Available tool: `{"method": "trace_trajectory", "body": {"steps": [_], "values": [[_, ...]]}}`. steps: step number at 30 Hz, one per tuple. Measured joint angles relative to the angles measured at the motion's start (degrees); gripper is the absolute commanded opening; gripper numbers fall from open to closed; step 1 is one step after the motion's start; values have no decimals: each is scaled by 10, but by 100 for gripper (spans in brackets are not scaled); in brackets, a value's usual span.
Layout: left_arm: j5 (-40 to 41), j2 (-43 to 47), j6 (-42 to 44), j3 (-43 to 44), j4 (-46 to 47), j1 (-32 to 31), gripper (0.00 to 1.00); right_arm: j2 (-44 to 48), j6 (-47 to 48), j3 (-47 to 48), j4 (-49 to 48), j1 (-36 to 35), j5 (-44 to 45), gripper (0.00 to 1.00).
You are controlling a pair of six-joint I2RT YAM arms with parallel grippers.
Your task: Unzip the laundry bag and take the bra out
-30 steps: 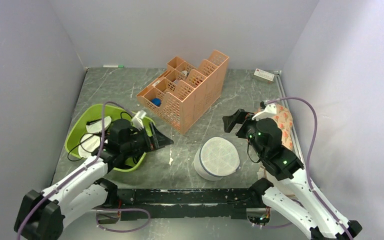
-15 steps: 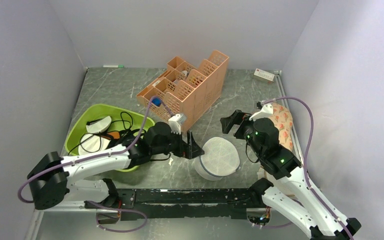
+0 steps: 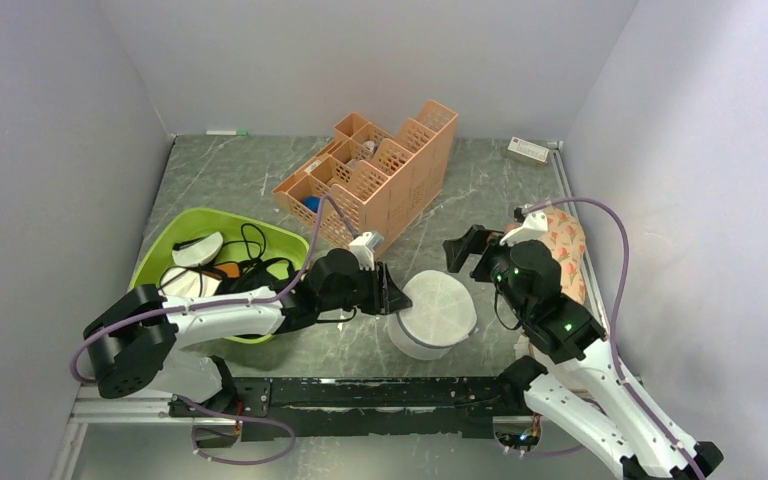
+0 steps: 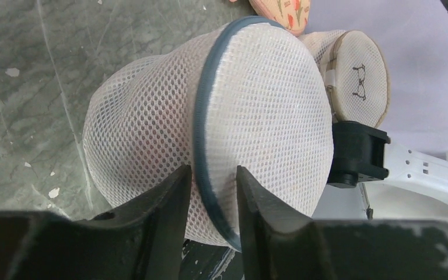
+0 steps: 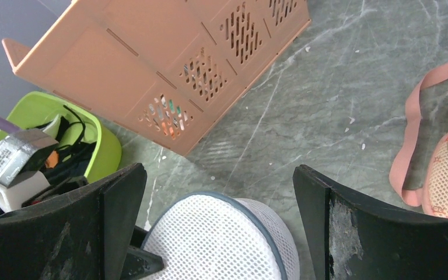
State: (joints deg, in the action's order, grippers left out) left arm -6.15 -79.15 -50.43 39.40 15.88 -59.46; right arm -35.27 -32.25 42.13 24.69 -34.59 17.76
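Note:
The laundry bag is a round white mesh drum with a grey-blue rim, standing on the table's near middle. In the left wrist view it fills the frame. My left gripper reaches it from the left, and its jaws are pinched on the rim, one finger on the side wall and the other on the lid. My right gripper hangs open above the bag's far right side, and the bag's lid shows below its wide jaws. The bra is in view at the right wall.
A peach slotted organizer stands behind the bag. A green tub with cables and white pads sits at the left. A beige round pouch and the cream floral bra lie at the right wall. A small white box lies at the back right.
My left arm has swung right from over the green tub to the laundry bag, and its jaws have narrowed onto the rim. The right arm has barely moved.

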Motion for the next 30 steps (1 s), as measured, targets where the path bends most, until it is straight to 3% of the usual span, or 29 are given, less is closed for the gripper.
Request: {"method": "trace_trajectory", "body": {"steps": [6,8,15,23,30], "values": [[7,11,-10,-3,0,6,11,1,24,-20,-14,0,-21,100],[7,24,-12,-10,-5,14,7,-5,37,-26,-20,0,-42,100],[-9,120,-46,-87,-28,80,7,-32,84,-61,-87,0,-162,99],[-39,268,-70,-140,-118,187,7,-105,102,-128,-210,-2,-334,80],[-41,336,-70,-143,-202,214,7,-118,139,-153,-284,-4,-429,70]]}}
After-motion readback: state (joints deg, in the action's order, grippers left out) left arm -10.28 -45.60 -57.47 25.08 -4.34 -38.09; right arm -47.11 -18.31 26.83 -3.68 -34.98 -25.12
